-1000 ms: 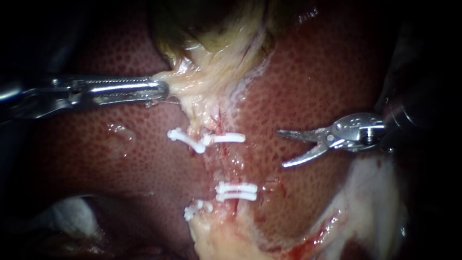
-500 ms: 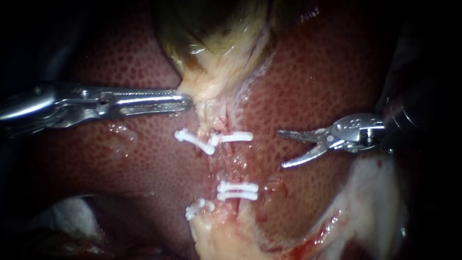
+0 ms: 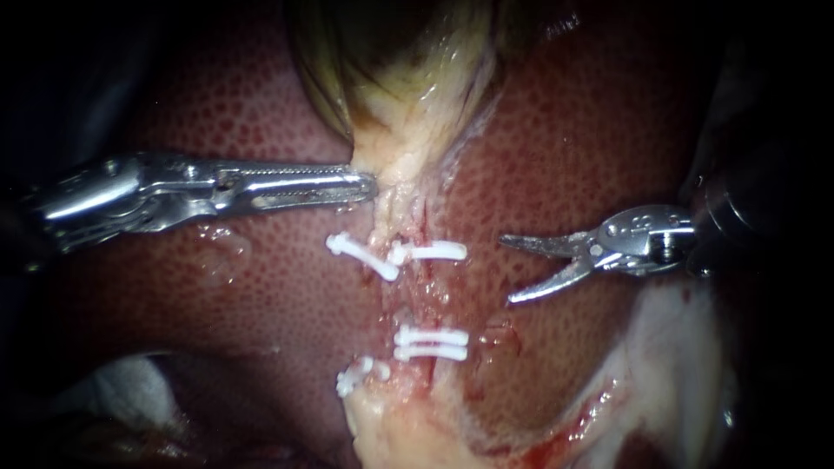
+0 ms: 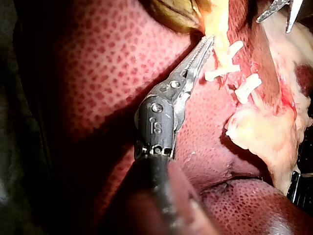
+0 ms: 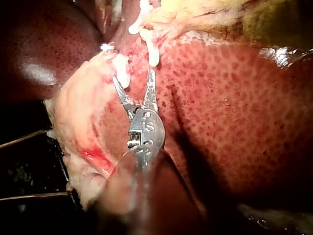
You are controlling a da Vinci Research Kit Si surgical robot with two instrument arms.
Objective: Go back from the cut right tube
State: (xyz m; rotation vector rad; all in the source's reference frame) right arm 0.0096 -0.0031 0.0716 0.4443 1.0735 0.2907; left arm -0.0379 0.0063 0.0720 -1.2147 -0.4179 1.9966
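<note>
The left instrument (image 3: 369, 184) has its jaws together, clamped on the pale lower end of the gallbladder (image 3: 391, 69) right at their tips; the bite is small, so I judge the grip from how the tissue meets the tips. Just past those tips and to one side lie white clips (image 3: 430, 252), some near them and more farther off. Between the two sets runs the cut right tube (image 3: 423, 317), a ragged red stretch with its ends apart. Ahead of the right instrument (image 3: 508, 267), near but not touching, are the same clips and the cut; its slim curved jaws stand apart with nothing between them, hanging just over the liver (image 3: 591, 130). The step in hand looks like the retreat itself: the cut seems done and the right jaws already stand clear of the tube, though not far. The next move calls for drawing the right instrument back along its own shaft, away from the clips, with its lower jaw kept off the liver, while the left holds the gallbladder steady
</note>
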